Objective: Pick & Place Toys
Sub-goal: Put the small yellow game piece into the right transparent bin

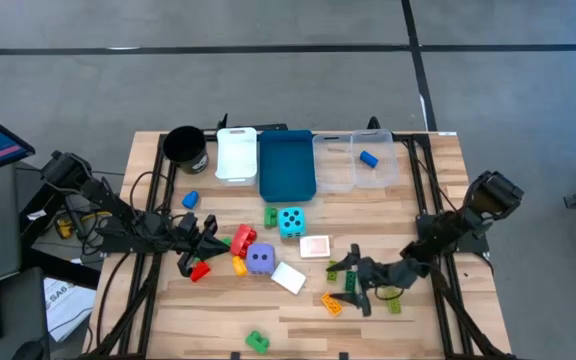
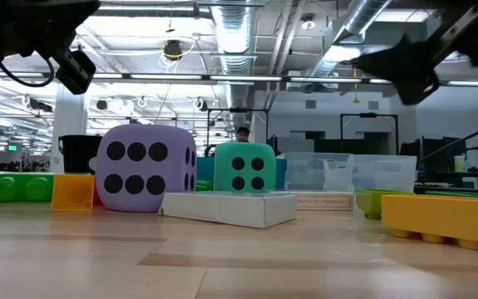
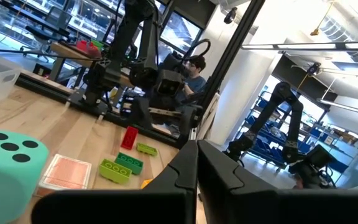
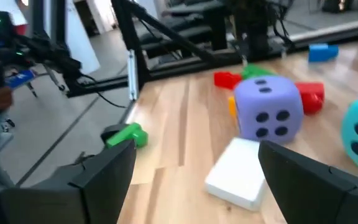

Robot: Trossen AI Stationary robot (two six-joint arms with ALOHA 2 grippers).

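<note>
Toys lie scattered mid-table: a purple die [image 1: 260, 259], a cyan die [image 1: 291, 221], a white block [image 1: 289, 277], a flat card [image 1: 315, 247], and red [image 1: 242, 240], yellow [image 1: 239, 265], green [image 1: 270, 215] and orange [image 1: 332, 303] bricks. My left gripper [image 1: 211, 240] is shut and empty, just left of the red brick; its fingers [image 3: 194, 155] meet in the wrist view. My right gripper [image 1: 356, 278] hovers open above the table among green bricks [image 1: 340, 265]. It points toward the white block [image 4: 238, 174] and purple die [image 4: 269, 106], with nothing between its fingers.
Along the far edge stand a black cup [image 1: 185, 147], a white bin [image 1: 236, 153], a blue bin [image 1: 287, 165] and clear bins [image 1: 335, 163], one holding a blue brick [image 1: 368, 158]. A green brick [image 1: 257, 341] lies near the front edge. A person [image 3: 194, 68] sits beyond the table.
</note>
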